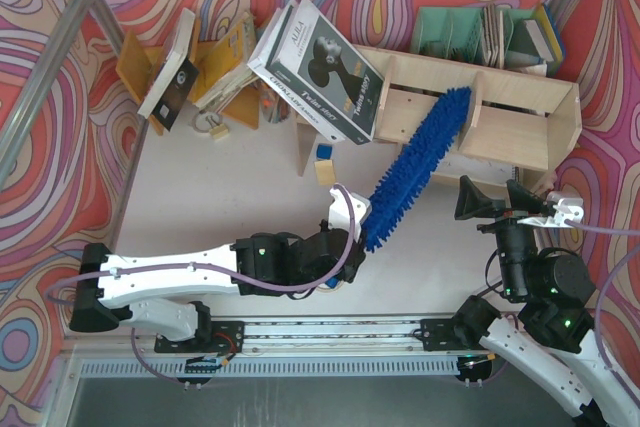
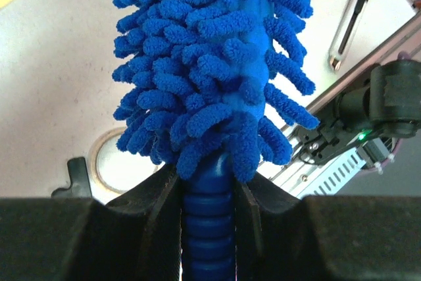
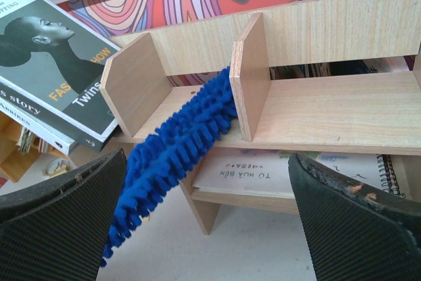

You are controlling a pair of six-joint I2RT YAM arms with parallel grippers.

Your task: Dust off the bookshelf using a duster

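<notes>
Left end effector (image 2: 207,192): closest to the lens in the left wrist view, both fingers clamped on the ribbed dark blue handle just below the fluff.

White desk (image 1: 250,187): carries everything listed.

Large pale plywood bookshelf with upright dividers and a lower tier on legs (image 3: 329,103): stands at 2 o'clock on the desk; a spiral notebook lies on its lower tier.

Long bright blue fluffy duster (image 1: 420,162): runs from the left end effector toward 1 o'clock. Its head lies on the upper board, in the compartment between the left and middle dividers, and touches the middle divider.

Grey paperback with a woman's profile on the cover (image 1: 325,72): tilted, leaning at the shelf's 9 o'clock end.

Green slotted file organizer (image 1: 450,32): behind the shelf at 12 o'clock, holding books.

Orange-yellow wooden book rack (image 1: 135,62): at 10 o'clock, a short way from the shelf.

Right end effector (image 1: 497,203): at 4 o'clock, fingers spread wide, holding nothing, facing the shelf front.

Step in hand, judged: dusting the upper tier, one compartment under the head. The next move calls for stroking along that board, then lifting the head clear of the middle divider to reach the compartment toward 3 o'clock.
</notes>
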